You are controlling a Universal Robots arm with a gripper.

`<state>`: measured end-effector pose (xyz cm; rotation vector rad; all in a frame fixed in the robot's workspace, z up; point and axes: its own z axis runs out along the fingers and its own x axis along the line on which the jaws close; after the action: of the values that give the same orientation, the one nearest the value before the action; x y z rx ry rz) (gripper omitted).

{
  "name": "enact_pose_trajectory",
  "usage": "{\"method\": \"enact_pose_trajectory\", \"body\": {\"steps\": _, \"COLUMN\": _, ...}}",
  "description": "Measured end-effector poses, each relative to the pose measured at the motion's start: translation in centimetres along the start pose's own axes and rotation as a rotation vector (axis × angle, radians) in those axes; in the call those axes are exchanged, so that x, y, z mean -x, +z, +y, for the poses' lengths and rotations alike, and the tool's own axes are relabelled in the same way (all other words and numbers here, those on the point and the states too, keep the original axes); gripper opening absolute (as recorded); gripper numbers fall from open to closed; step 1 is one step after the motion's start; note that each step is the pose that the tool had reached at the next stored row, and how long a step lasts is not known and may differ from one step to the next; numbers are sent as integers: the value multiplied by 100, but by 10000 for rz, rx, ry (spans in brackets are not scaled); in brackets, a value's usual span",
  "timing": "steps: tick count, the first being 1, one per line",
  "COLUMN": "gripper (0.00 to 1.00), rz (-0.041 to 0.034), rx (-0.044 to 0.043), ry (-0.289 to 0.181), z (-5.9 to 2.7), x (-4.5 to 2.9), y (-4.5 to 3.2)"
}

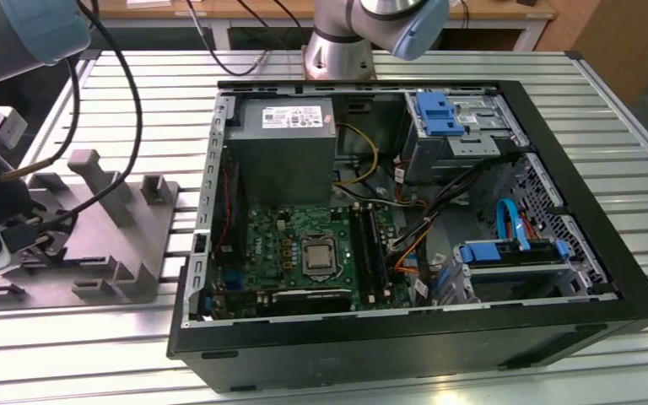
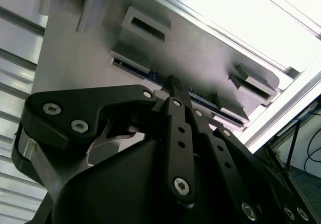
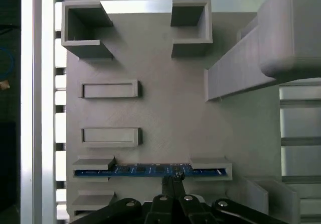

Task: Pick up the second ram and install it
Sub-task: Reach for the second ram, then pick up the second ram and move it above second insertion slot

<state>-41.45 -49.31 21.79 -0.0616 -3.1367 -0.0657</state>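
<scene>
Slatted aluminium tabletop point(image 1: 639, 160) carries an open black computer tower case point(image 1: 414, 350) and, to the exterior view's left, a grey plastic fixture tray point(image 1: 132, 245). The second ram point(image 3: 135, 170), a flat dark-blue memory stick, stands on edge in the tray's slotted holders. The black claw point(image 3: 173, 178) meets its upper edge near mid-length with fingers pressed together. Whether it grips the stick cannot be told.

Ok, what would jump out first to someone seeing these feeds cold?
The open computer case, green motherboard exposed, sits centre in the exterior view. At the exterior view's left lies the grey fixture tray; in the first wrist view the tool sits right at the blue second ram in a tray slot.
</scene>
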Motion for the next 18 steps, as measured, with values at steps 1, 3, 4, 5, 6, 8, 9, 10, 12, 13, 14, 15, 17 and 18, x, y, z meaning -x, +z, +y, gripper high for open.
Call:
{"method": "enact_pose_trajectory", "body": {"steps": 1, "gripper": 10, "rz": 1, "rx": -25, "ry": -33, "z": 5, "x": 0, "y": 0}}
{"method": "enact_pose_trajectory", "body": {"steps": 3, "gripper": 10, "rz": -1, "rx": -52, "ry": -51, "z": 38, "x": -1, "y": 5}}
{"method": "enact_pose_trajectory", "body": {"steps": 4, "gripper": 10, "rz": -1, "rx": -63, "ry": -60, "z": 56, "x": -2, "y": 7}}
{"method": "enact_pose_trajectory", "body": {"steps": 5, "gripper": 10, "rz": -1, "rx": -68, "ry": -68, "z": 71, "x": -2, "y": 8}}
{"method": "enact_pose_trajectory", "body": {"steps": 6, "gripper": 10, "rz": -1, "rx": -68, "ry": -68, "z": 73, "x": -2, "y": 8}}
{"method": "enact_pose_trajectory", "body": {"steps": 8, "gripper": 10, "rz": -1, "rx": -69, "ry": -70, "z": 73, "x": -2, "y": 8}}
{"method": "enact_pose_trajectory", "body": {"steps": 9, "gripper": 10, "rz": -1, "rx": -69, "ry": -68, "z": 76, "x": -2, "y": 8}}
{"method": "enact_pose_trajectory", "body": {"steps": 10, "gripper": 10, "rz": -1, "rx": -69, "ry": -69, "z": 78, "x": -2, "y": 8}}
{"method": "enact_pose_trajectory", "body": {"steps": 12, "gripper": 10, "rz": 0, "rx": -69, "ry": -69, "z": 78, "x": -2, "y": 8}}
{"method": "enact_pose_trajectory", "body": {"steps": 13, "gripper": 10, "rz": 0, "rx": -69, "ry": -68, "z": 79, "x": -2, "y": 8}}
{"method": "enact_pose_trajectory", "body": {"steps": 14, "gripper": 10, "rz": 0, "rx": -69, "ry": -68, "z": 79, "x": -2, "y": 8}}
{"method": "enact_pose_trajectory", "body": {"steps": 15, "gripper": 10, "rz": 0, "rx": -69, "ry": -69, "z": 79, "x": -2, "y": 8}}
{"method": "enact_pose_trajectory", "body": {"steps": 17, "gripper": 10, "rz": 0, "rx": -69, "ry": -68, "z": 80, "x": -3, "y": 8}}
{"method": "enact_pose_trajectory", "body": {"steps": 18, "gripper": 10, "rz": 0, "rx": -69, "ry": -68, "z": 81, "x": -3, "y": 8}}
